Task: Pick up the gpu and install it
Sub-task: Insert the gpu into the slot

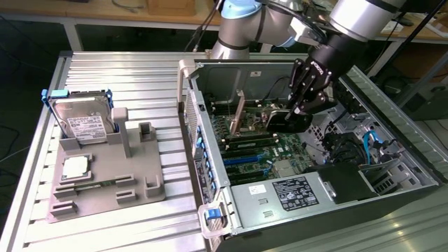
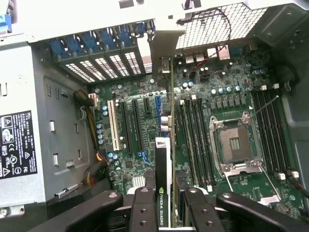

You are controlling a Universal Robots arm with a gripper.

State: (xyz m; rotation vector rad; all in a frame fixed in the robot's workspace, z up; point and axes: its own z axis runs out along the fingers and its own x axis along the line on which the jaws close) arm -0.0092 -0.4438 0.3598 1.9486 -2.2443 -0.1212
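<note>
Over the motherboard, my gripper is clamped on the gpu, edge-on above the expansion slots; I want it plumb, bracket squared to the rear slot covers, pressure even

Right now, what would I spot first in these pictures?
The black pincer stands out first, gripping the gpu on edge above the green motherboard inside the open computer case. On the exterior view's left, a silver hard drive stands in a grey holder.
</note>
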